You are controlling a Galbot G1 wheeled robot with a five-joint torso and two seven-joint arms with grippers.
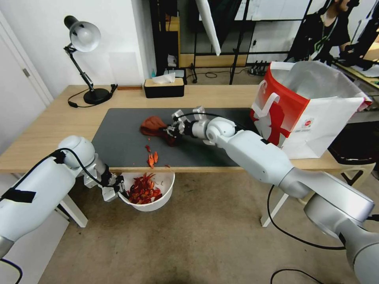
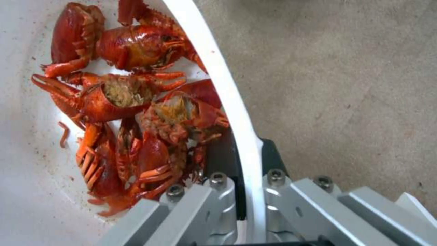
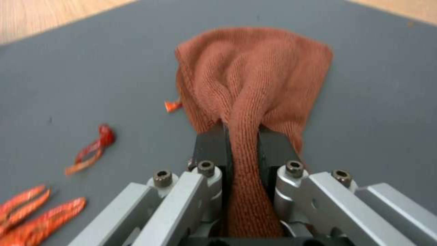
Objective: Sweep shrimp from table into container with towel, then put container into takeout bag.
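Observation:
My right gripper is shut on the rust-red towel, which trails flat on the dark mat of the table. A few shrimp pieces lie on the mat near the front edge. Below that edge, my left gripper is shut on the rim of the white container, with one finger inside and one outside. The container holds a heap of red shrimp. The red and white takeout bag stands open at the table's right end.
A black tissue box and a desk lamp stand at the back of the table. A small red scrap lies on the mat beside the towel. Bare concrete floor lies below the container.

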